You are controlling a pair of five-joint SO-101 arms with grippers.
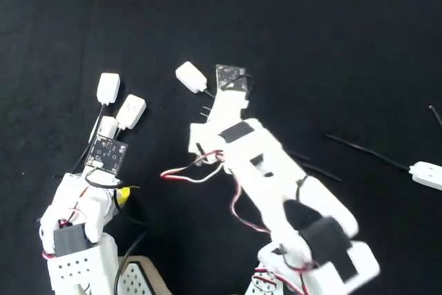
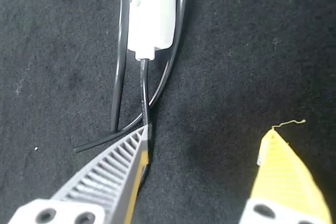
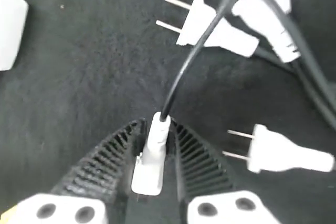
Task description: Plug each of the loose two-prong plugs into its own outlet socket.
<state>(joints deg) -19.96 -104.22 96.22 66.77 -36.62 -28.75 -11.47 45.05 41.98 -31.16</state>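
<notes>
The right pincer (image 3: 157, 125) pinches a plug (image 3: 148, 166). The white socket (image 3: 10, 27) sits near, off to its side. The left pincer (image 2: 209, 131) is spread.

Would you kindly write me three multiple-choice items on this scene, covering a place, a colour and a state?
1. The white plug nearest the right wrist camera sits: A between the fingers of the right gripper; B beside the left arm; C off the table.
2. On the left gripper, the non-grey finger is: A red; B yellow; C blue.
3. The left gripper is: A shut on a cord; B shut on a plug; C open.
Key: 1A, black fingers flank it; 2B, yellow beside grey; 3C, wide gap between fingertips.
</notes>
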